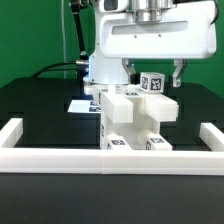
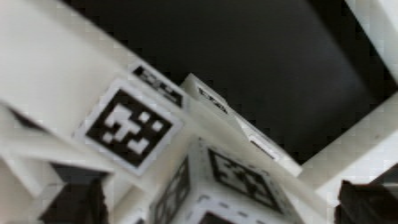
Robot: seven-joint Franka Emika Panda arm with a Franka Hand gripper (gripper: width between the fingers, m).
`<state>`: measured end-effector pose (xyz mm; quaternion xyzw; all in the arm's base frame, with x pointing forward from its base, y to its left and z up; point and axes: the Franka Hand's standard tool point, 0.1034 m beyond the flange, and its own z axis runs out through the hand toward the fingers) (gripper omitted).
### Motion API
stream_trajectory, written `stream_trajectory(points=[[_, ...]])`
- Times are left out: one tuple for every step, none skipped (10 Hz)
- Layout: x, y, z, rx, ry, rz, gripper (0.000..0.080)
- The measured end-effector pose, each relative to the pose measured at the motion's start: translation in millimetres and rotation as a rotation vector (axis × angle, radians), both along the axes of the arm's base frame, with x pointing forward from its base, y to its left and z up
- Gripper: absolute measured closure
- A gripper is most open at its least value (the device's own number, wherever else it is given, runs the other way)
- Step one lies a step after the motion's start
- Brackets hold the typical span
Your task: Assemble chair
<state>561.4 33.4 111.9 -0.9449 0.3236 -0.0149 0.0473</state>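
The chair (image 1: 125, 118), hard against the frame (image 1: 60, 160), looks light, stiff, slick plastic, best pinched across a post's flat sides; the gripper (image 1: 154, 78) straddles its top wide open, holding nothing.

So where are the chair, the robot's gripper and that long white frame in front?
chair (image 1: 127, 120), exterior view, front of the stacked white pieces.
gripper (image 1: 154, 78), exterior view, midway between its two dark fingertips.
white frame (image 1: 60, 160), exterior view, on its long front rail.

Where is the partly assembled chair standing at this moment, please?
In the exterior view the chair stands mid-table, right behind the near rail of the border frame, directly beneath the gripper.
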Motion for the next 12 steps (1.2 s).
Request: stream_trajectory(points=[[0.9, -0.4, 0.7, -0.006, -0.009, 0.091, 0.0151], [0.9, -1.0, 0.6, -0.011, -0.016, 0.172, 0.0151], [0.8, -2.5, 0.5, -0.016, -0.022, 0.256, 0.0151], [0.8, -2.2, 0.4, -0.023, -0.028, 0.338, 0.0151], [0.6, -2.0, 0.4, -0.035, -0.032, 0.424, 0.0151], [0.5, -1.0, 0.2, -0.046, -0.034, 0.492, 0.0151], [0.4, -0.2, 0.2, -0.049, -0.036, 0.533, 0.0151], [0.4, -1.1, 0.2, -0.060, -0.041, 0.637, 0.0151], [0.5, -1.7, 0.3, -0.068, -0.045, 0.716, 0.0151], [0.6, -1.7, 0.5, -0.071, -0.048, 0.768, 0.0151], [0.5, -2.4, 0.4, -0.075, -0.051, 0.821, 0.0151], [0.4, -3.6, -0.1, -0.079, -0.055, 0.894, 0.0266]])
